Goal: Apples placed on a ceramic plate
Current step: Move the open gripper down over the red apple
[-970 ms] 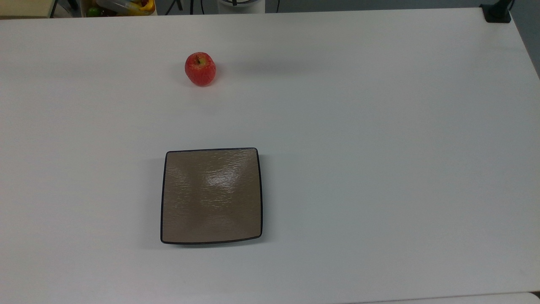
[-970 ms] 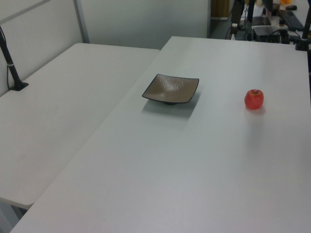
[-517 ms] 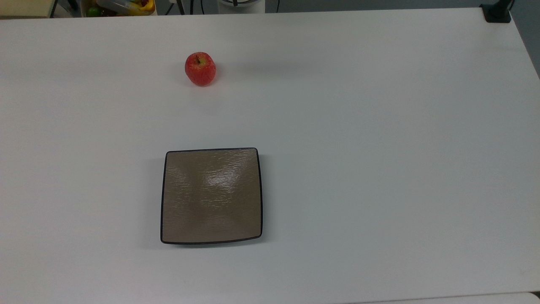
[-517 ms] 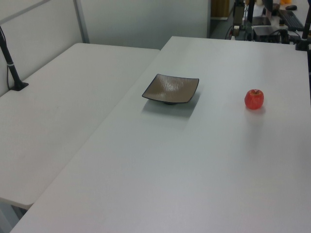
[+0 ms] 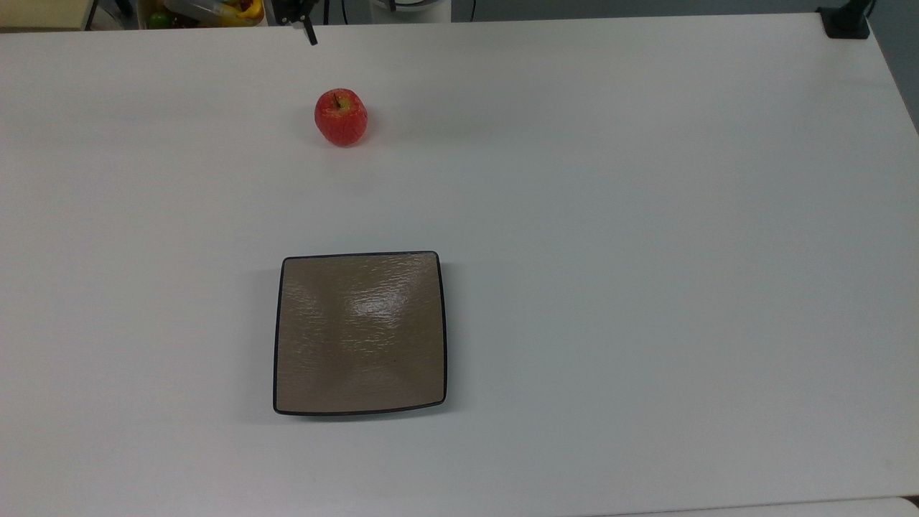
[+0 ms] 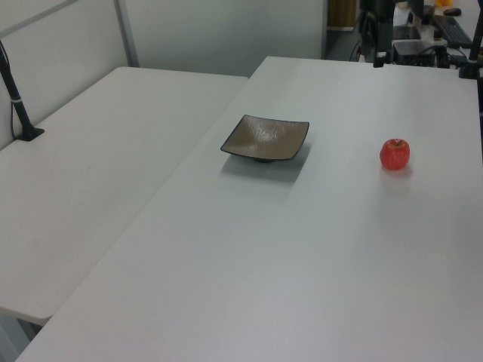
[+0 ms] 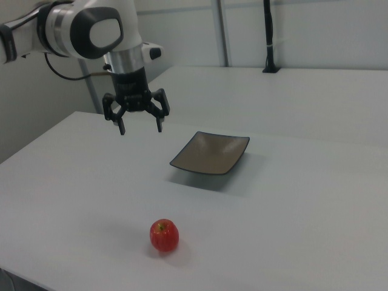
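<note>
Gripper [image 7: 140,124], jaws spread and empty, hovering upper left above apple [image 7: 164,235]; round fruit sits still on desk [image 7: 291,242].

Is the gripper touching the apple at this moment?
Apart. In the right view the open gripper hangs well above the table, with bare white tabletop between it and the red apple.

Bare counter [image 5: 646,251] lies all around the apple [image 5: 341,117], so every side of it is open to approach. The plate [image 5: 359,334] sits well apart from the apple, lower in the top view, with open counter between them. The gripper [image 7: 140,126] hangs above the surface, jaws spread.
</note>
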Controlling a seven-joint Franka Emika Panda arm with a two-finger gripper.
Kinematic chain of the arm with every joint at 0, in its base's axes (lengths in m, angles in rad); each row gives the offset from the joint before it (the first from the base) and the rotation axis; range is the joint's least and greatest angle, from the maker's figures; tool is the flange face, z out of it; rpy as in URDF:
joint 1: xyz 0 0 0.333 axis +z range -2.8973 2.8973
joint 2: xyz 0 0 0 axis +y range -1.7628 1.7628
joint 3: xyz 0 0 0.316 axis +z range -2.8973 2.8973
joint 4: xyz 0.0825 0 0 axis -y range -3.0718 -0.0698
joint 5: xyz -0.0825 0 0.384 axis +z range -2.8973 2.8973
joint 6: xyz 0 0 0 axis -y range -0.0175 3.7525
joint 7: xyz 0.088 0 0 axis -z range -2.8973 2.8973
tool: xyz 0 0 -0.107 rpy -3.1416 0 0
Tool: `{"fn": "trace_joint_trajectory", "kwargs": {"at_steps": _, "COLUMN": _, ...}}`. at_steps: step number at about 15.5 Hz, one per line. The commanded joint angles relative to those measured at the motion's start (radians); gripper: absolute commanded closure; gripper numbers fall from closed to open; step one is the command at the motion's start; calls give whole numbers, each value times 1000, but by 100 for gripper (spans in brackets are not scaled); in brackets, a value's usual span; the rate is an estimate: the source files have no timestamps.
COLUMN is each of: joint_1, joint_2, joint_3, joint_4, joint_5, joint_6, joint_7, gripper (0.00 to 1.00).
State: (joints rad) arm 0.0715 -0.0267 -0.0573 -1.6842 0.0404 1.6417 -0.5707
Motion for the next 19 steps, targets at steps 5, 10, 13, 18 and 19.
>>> {"fn": "trace_joint_trajectory", "kwargs": {"at_steps": 5, "joint_1": -18, "joint_2": -85, "joint_3": -1, "joint_4": -259, "joint_5": 0, "joint_6": 52, "joint_7": -104, "gripper": 0}}
{"fn": "trace_joint_trajectory", "kwargs": {"at_steps": 10, "joint_1": -30, "joint_2": -116, "joint_3": -3, "joint_4": -420, "joint_5": -10, "joint_6": 162, "joint_7": -213, "gripper": 0}}
{"fn": "trace_joint_trajectory", "kwargs": {"at_steps": 13, "joint_1": -22, "joint_2": -130, "joint_3": -3, "joint_4": -534, "joint_5": -60, "joint_6": 314, "joint_7": -213, "gripper": 0}}
{"fn": "trace_joint_trajectory", "kwargs": {"at_steps": 18, "joint_1": -25, "joint_2": -134, "joint_3": -3, "joint_4": -705, "joint_5": -195, "joint_6": 573, "joint_7": -216, "gripper": 0}}
{"fn": "trace_joint_trajectory", "kwargs": {"at_steps": 19, "joint_1": -29, "joint_2": -133, "joint_3": -3, "joint_4": -732, "joint_5": -210, "joint_6": 613, "joint_7": -216, "gripper": 0}}
